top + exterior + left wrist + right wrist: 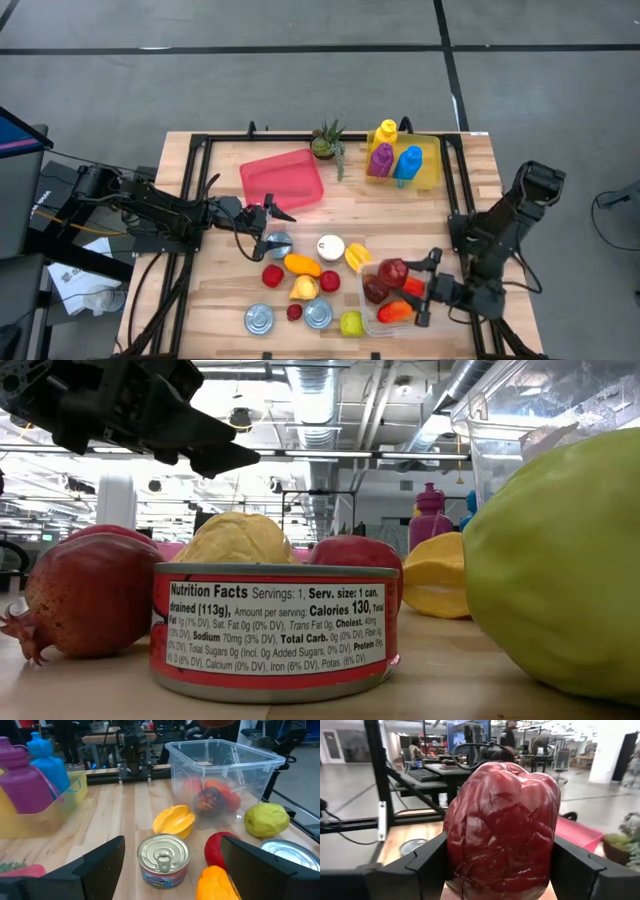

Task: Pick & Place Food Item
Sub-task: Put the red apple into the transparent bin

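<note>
Red bell pepper [502,827] clamped in right hand [432,288] above clear bin [372,318]; left hand [268,228] wide.

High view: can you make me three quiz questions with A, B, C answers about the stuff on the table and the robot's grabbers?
1. Where is the red pepper?
A. In the pink tray
B. In the right gripper, over the clear bin
C. Beside the plant

2. How many bottles stand in the yellow tray?
A. Three
B. One
C. Five

3. What is the left gripper doing?
A. Shut on a bottle
B. Shut on the pepper
C. Open, over a can

Answers:
1 B: the right wrist view shows the pepper clamped between the fingers.
2 A: one yellow, one purple and one blue.
3 C: the left wrist view shows its fingers spread wide, with the can between them untouched.
</note>
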Action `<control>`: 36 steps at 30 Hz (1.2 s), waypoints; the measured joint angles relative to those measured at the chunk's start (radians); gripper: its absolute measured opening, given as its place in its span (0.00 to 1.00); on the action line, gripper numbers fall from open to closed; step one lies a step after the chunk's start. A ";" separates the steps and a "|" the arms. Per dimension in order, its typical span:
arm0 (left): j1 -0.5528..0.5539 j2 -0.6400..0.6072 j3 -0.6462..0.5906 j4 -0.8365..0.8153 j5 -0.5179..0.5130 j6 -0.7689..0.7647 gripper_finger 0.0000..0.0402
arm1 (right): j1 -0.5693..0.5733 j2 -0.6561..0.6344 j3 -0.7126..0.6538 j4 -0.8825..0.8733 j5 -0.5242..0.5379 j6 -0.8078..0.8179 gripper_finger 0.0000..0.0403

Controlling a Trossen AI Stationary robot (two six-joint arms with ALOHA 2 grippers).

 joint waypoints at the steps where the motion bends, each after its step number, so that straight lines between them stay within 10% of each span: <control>1: 0.000 0.000 0.000 0.000 -0.001 -0.004 0.80 | 0.013 0.000 0.000 -0.001 0.001 0.013 0.67; 18: 0.000 0.000 0.000 0.007 -0.071 -0.005 0.80 | 0.030 -0.001 0.001 -0.155 -0.080 0.120 0.67; 28: 0.000 0.000 0.000 0.007 -0.076 -0.006 0.80 | -0.095 -0.083 0.043 -0.480 -0.483 0.317 0.67; 36: 0.000 0.000 0.000 0.008 -0.080 -0.012 0.80 | -0.144 -0.141 0.074 -0.832 -0.612 0.581 0.67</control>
